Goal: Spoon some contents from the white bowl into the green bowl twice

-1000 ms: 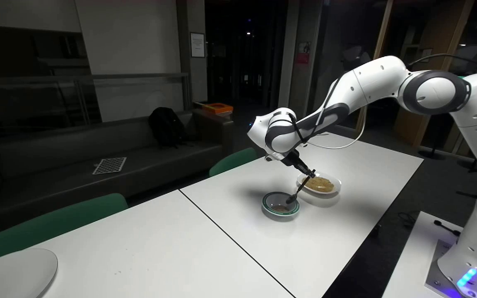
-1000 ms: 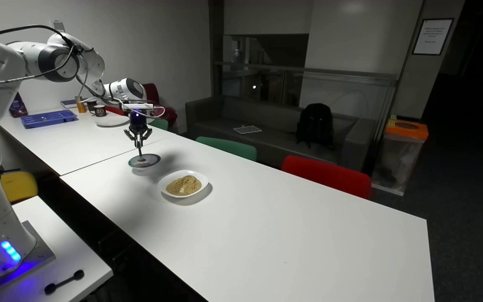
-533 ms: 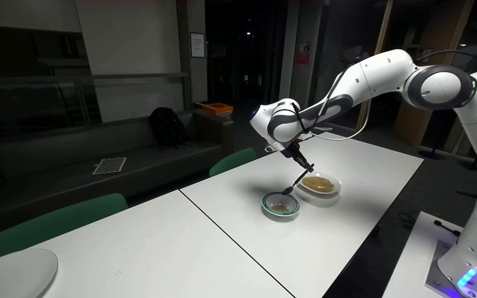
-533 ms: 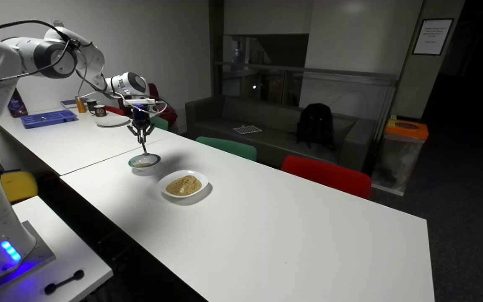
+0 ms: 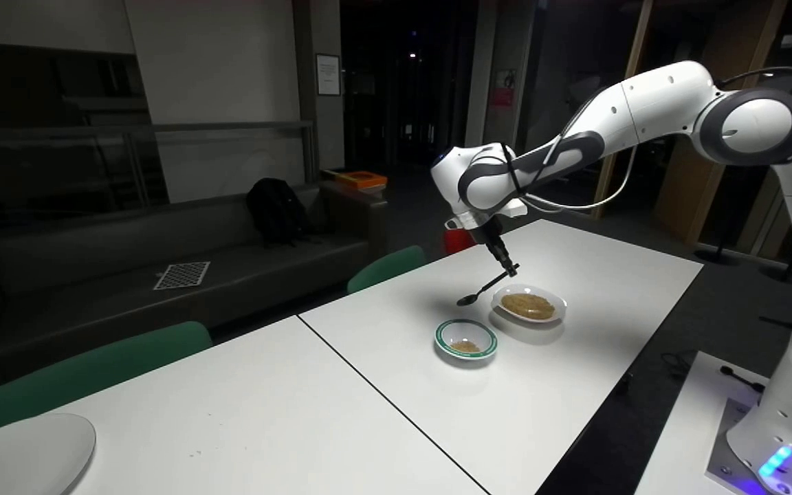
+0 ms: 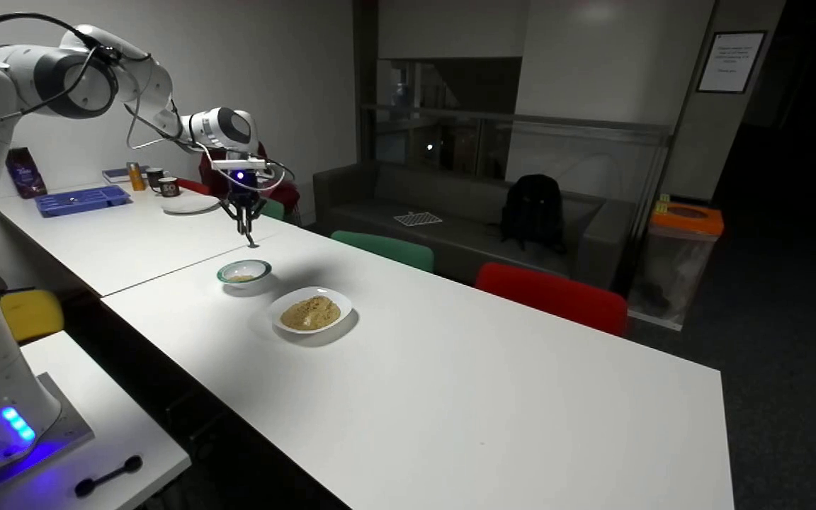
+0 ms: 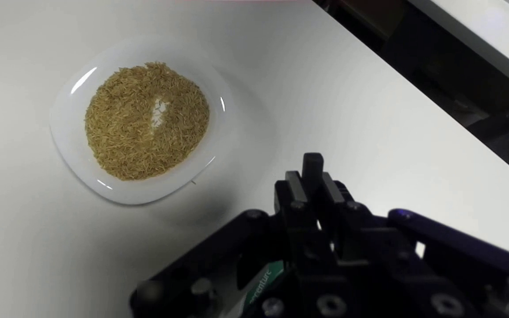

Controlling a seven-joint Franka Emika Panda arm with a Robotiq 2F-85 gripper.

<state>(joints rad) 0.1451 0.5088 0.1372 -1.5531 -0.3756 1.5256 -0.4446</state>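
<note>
My gripper (image 7: 313,189) is pinched together on the dark spoon (image 5: 489,284): the two fingers (image 7: 295,187) press the handle (image 7: 313,167) between them, and its end pokes out toward 12 o'clock in the wrist view. In an exterior view the spoon hangs tilted in the air, its head (image 5: 467,300) low, at 8 o'clock from my fingertips; whether it carries anything is too small for me to tell. The green bowl (image 5: 466,331) sits on the white table (image 6: 486,382) at 7 o'clock from those fingertips, apart from the spoon, with a small tan patch of contents (image 5: 466,347) in its bottom. In the wrist view I catch only a slice of its lettered rim (image 7: 267,277), at 7 o'clock behind the gripper. The white bowl (image 7: 70,132) lies at 5 o'clock in that exterior view and near 10 o'clock in the wrist view, holding a broad, grainy bed of contents with a pale bare spot near the middle.
</note>
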